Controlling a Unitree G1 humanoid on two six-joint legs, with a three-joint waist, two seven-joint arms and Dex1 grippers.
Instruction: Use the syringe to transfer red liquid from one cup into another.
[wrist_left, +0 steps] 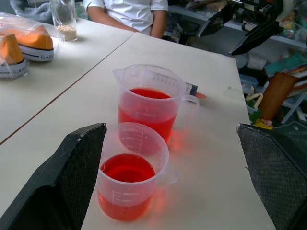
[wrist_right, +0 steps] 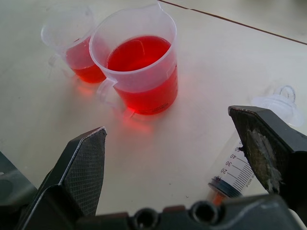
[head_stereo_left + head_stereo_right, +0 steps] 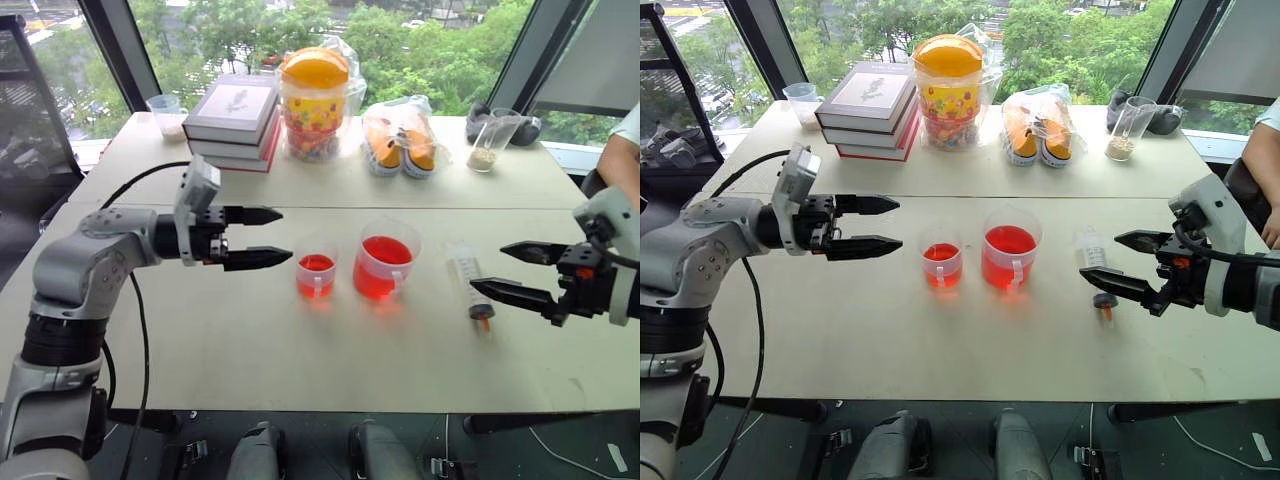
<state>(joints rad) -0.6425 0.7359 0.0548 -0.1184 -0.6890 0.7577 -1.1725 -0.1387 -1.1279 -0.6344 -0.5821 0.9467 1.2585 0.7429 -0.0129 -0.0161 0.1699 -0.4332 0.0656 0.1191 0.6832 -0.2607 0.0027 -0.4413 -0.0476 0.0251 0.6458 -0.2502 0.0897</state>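
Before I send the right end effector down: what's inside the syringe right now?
The syringe lies flat on the table, its barrel looking clear with no red visible. Its orange tip shows, but the right end effector hangs over part of the barrel, so that stretch is hidden.

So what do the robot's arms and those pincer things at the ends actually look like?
The arms are smooth silver-grey shells with black joints, and a black cable runs along the left arm. The left gripper and right gripper each have two black, tapered, pointed fingers on a black block with a pale grey wrist housing. The finger pads look finely textured.
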